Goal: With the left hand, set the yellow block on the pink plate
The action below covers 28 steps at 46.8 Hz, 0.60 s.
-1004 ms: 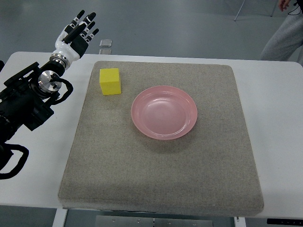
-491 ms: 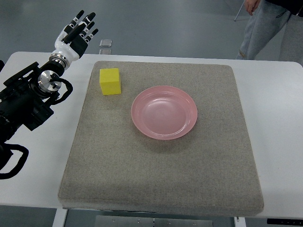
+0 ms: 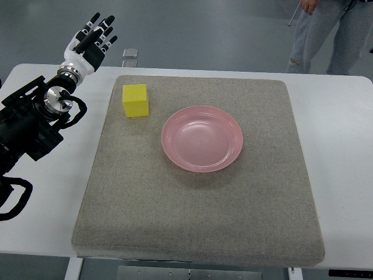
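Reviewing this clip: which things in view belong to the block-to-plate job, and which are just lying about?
Part of the job:
yellow block, on the mat, untouched
pink plate, empty
left robot hand, open, raised past the table's far-left edge

Just there:
grey mat
white table
small clear object at the table's far edge
person's legs in the background

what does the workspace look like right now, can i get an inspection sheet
Surface: white table under a grey mat.
Job's things: yellow block on the mat's far left corner, apart from the empty pink plate.
Clutter: small clear object at the table's far edge.
Grippers: left hand open, raised beyond the table's far left, holding nothing; right not in view.
Cables: black cable loops beside the left arm.
Surroundings: grey floor; person's legs far right.
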Tool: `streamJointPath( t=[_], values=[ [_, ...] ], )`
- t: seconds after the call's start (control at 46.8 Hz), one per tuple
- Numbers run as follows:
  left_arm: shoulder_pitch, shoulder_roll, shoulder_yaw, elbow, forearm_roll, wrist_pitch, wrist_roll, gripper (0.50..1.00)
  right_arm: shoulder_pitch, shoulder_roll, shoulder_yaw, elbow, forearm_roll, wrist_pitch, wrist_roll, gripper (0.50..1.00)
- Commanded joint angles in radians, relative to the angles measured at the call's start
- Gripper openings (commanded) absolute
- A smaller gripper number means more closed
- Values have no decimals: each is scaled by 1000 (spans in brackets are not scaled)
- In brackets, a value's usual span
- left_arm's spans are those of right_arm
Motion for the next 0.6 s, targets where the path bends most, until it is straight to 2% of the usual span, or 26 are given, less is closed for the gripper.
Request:
streamJointPath(
  t=[0.0, 0.192, 0.32, 0.448, 0.577],
  values=[
    [-8, 15, 8, -8, 3, 2, 0, 990, 0, 0, 0, 0, 0, 0, 0, 924],
    [-18, 34, 14, -15, 9, 6, 3, 990, 0, 0, 0, 0, 0, 0, 0, 924],
    [-21, 64, 76, -58, 48, 9, 6, 986, 0, 0, 0, 0, 0, 0, 0, 924],
    [-54, 113, 173, -130, 218, 9, 6, 986, 0, 0, 0, 0, 0, 0, 0, 924],
    [-66, 127, 185, -141, 461, 9, 8, 986, 0, 0, 0, 0, 0, 0, 0, 924]
  ],
)
